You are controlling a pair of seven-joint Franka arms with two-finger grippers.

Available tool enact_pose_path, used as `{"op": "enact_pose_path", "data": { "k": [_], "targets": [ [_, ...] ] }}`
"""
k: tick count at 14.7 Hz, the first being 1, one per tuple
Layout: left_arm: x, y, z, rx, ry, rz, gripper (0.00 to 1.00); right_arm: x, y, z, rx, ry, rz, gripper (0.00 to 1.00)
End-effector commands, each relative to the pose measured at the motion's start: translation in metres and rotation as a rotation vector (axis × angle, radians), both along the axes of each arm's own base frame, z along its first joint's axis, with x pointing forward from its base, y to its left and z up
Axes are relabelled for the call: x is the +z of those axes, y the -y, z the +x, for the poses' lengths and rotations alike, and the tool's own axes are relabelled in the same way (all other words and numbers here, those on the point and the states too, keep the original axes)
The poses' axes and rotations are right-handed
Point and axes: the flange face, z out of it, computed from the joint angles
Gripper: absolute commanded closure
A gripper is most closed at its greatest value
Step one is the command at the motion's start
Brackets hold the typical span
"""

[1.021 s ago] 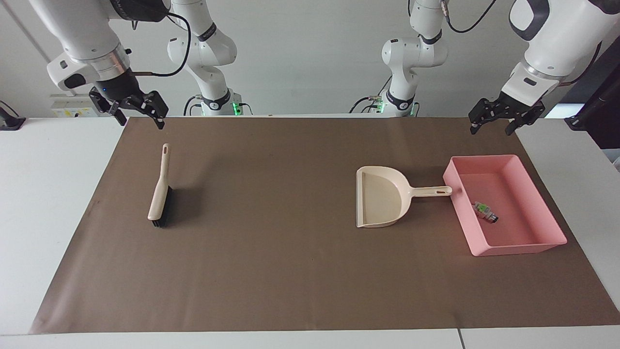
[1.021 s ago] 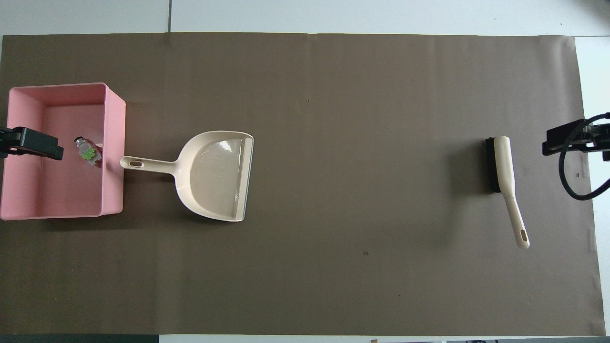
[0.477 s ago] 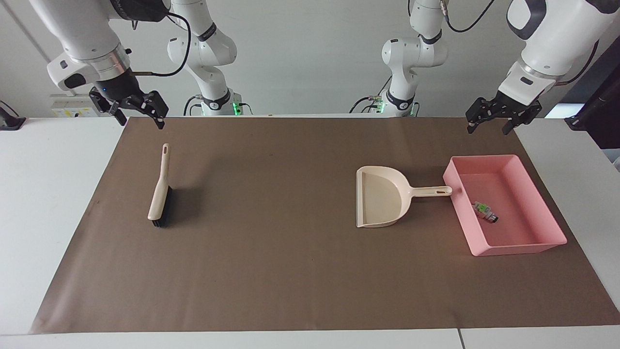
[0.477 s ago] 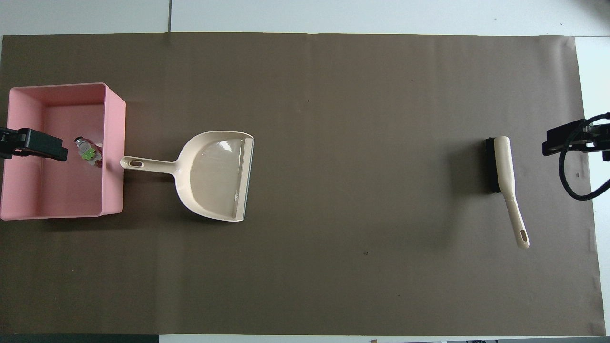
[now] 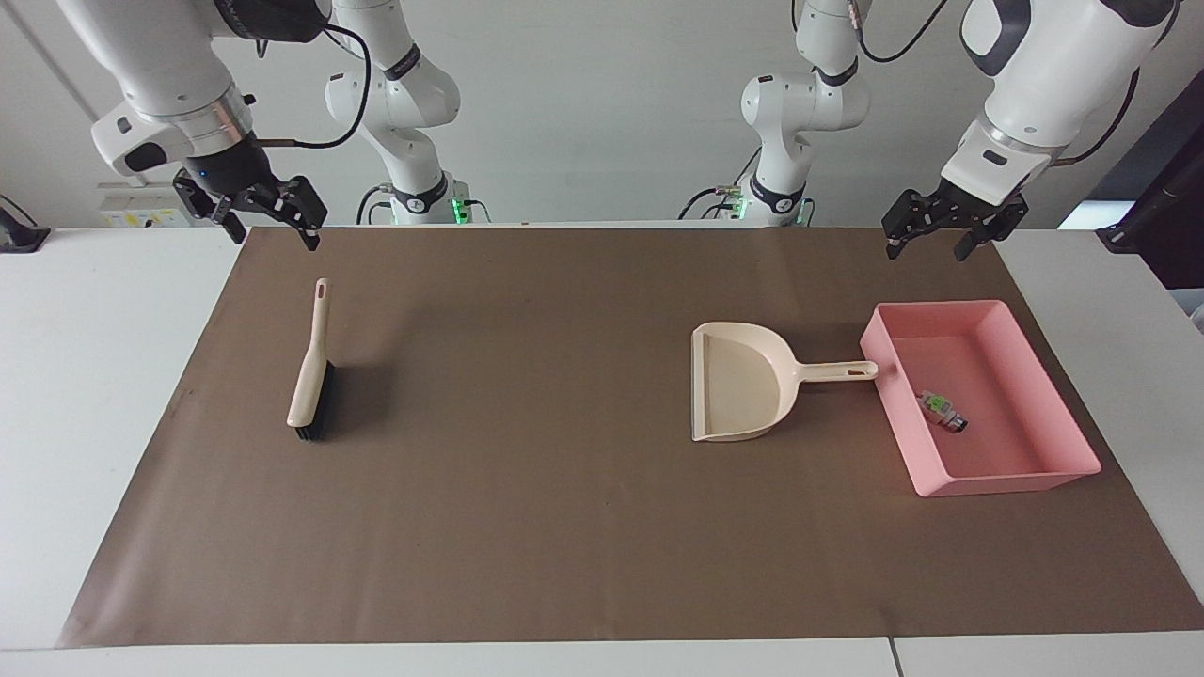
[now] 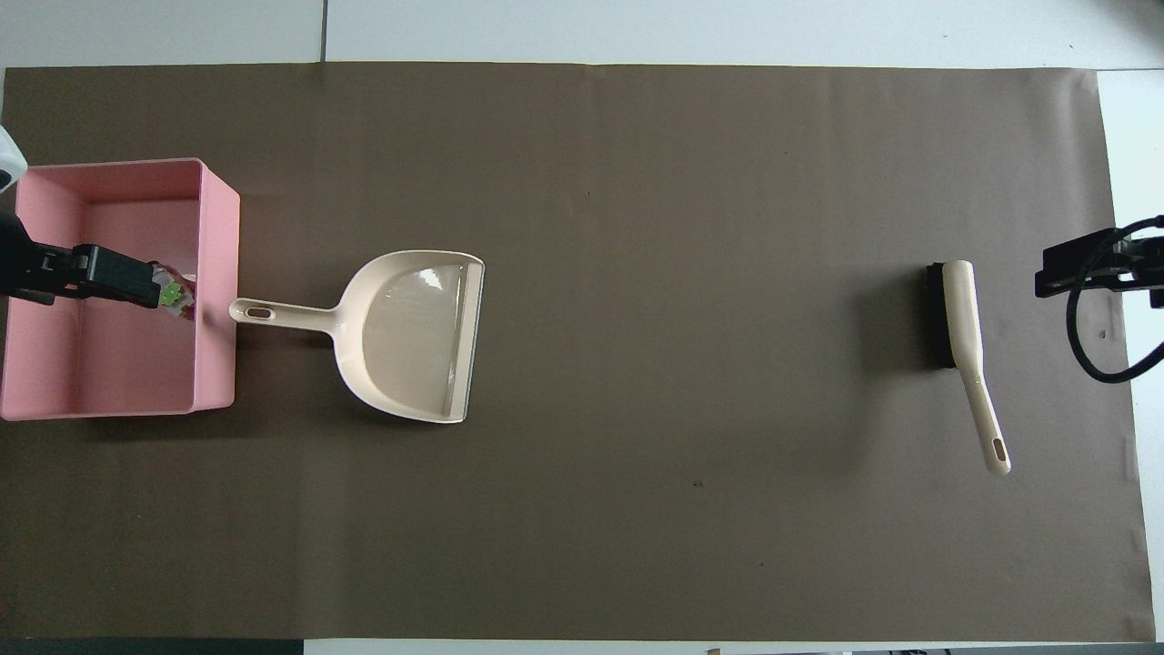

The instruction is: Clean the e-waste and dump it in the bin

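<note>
The e-waste point(image 5: 942, 412), a greyish scrap with a green patch and a dark end, lies inside the pink bin point(image 5: 1063, 428) close to the wall beside the dustpan. In the overhead view one finger point(image 6: 114, 276) of the left gripper partly covers the e-waste point(image 6: 173, 296) in the bin point(image 6: 218, 273). My left gripper point(image 5: 926, 250) hangs high above the mat at the left arm's end, well clear of the bin, open and holding nothing. My right gripper point(image 5: 273, 237) waits open over the mat's edge at the right arm's end, past the brush.
A beige dustpan point(image 5: 743, 381) lies on the brown mat point(image 5: 527, 527), its handle touching the bin's wall. A beige brush point(image 5: 310, 376) with black bristles lies at the right arm's end. White table point(image 5: 85, 376) borders the mat.
The left gripper has drifted toward the table's middle, now overlapping the e-waste in the overhead view. The right arm, dustpan, brush and bin have not moved.
</note>
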Motion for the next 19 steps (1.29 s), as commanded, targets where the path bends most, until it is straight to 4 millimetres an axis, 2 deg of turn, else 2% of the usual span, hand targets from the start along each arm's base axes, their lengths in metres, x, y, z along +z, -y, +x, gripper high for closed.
{"op": "enact_pose_path", "data": {
  "k": [1, 19],
  "targets": [
    [0.0026, -0.0038, -0.0124, 0.016, 0.000, -0.011, 0.02, 0.0017, -0.0003, -0.0064, 0.001, -0.004, 0.017, 0.00],
    [0.0002, -0.0109, -0.0116, 0.016, -0.006, -0.007, 0.02, 0.0016, -0.0003, -0.0066, 0.001, -0.006, 0.017, 0.00]
  ]
}}
